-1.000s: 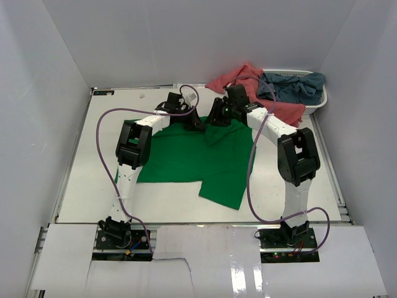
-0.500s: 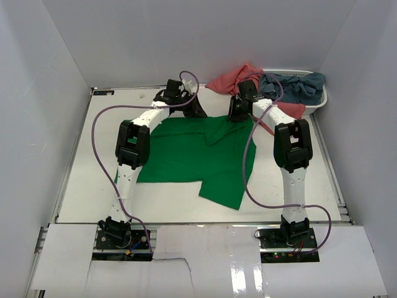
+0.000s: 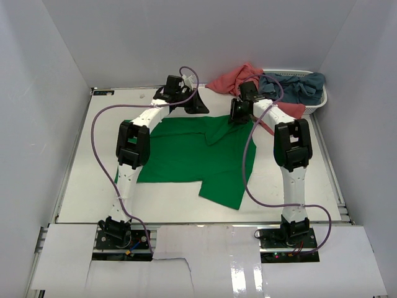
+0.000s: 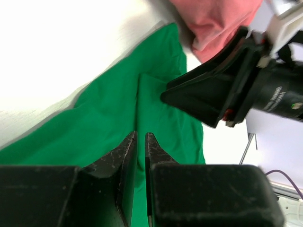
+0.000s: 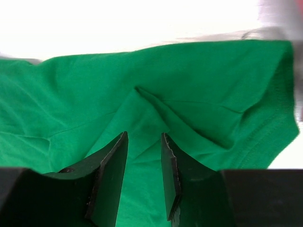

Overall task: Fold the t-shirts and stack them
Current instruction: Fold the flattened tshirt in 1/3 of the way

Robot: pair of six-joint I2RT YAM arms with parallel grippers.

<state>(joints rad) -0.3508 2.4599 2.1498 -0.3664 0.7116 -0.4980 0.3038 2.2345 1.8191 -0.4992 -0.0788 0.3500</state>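
Observation:
The bright green t-shirt lies spread on the table, with one flap reaching toward the near edge. My left gripper sits at the shirt's back edge. Its jaws are nearly together above the green t-shirt, and a crease runs straight toward them. My right gripper hangs over the back right part of the shirt. It stands open above wrinkled green cloth. The salmon-pink t-shirt lies heaped at the back right. Beside it the grey-blue t-shirt drapes over the basket.
A white slatted basket stands in the back right corner, against the white walls that close in the table. The right gripper's body shows close by in the left wrist view, just below the pink cloth.
Both grippers have moved apart, the left one going toward the back of the table and the right one going rightward. The green t-shirt's back edge has hardly changed.

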